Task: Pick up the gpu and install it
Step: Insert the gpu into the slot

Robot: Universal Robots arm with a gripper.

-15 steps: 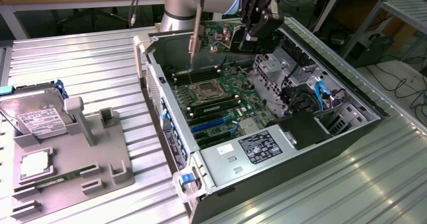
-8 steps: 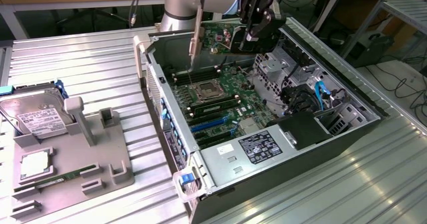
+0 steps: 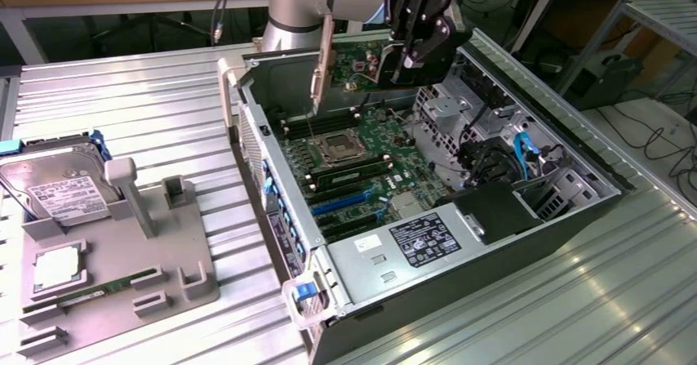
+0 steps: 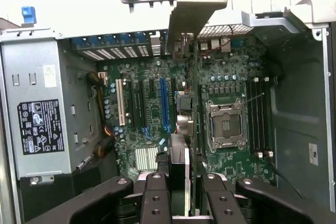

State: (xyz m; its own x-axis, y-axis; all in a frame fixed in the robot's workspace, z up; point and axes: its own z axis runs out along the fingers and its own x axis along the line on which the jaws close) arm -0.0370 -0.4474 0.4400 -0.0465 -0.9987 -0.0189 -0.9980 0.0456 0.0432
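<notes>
Here, going left to right in the exterior view: lying on the grey tray (image 3: 163, 259), a hard drive (image 3: 60, 185) (white label up); hanging edge-on above the open computer case (image 3: 566, 210) and its motherboard (image 3: 354, 165), the gpu (image 3: 354, 64); clamping its far edge, the gripper (image 3: 419, 55), fingers (image 4: 157, 203) pinching the card.

Gpu (image 3: 354, 69) green-boarded, silver bracket at one end, held on edge, raised above open case's motherboard.
</notes>
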